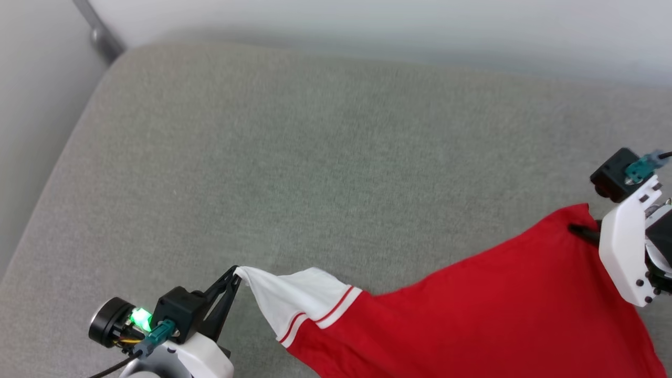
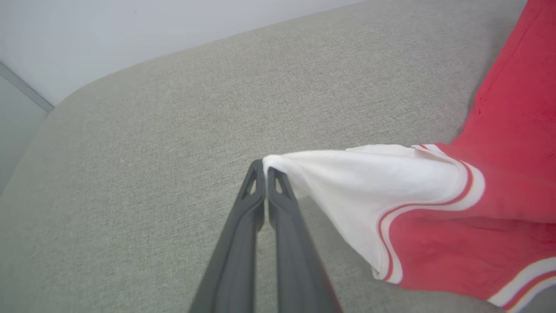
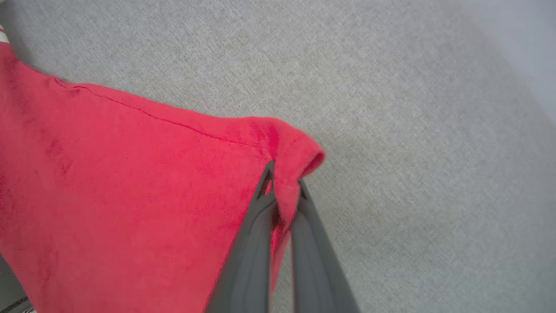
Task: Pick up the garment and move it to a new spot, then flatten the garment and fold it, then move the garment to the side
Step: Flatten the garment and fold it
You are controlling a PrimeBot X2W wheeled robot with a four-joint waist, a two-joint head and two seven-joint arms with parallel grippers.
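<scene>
The garment (image 1: 499, 310) stretches taut above the near side of the grey cushion (image 1: 315, 157); my left end effector (image 1: 235, 274) is closed tight on its white sleeve tip; my right end effector (image 1: 580, 230) pinches a red corner; I judge this the carrying step; next, lower it and spread it flat.

Broad grey woven-fabric cushioned surface (image 1: 294, 157), rounded at its far left corner, with a red white-sleeved jersey shirt (image 1: 499, 315) stretched over its near right part, contact unclear.
</scene>
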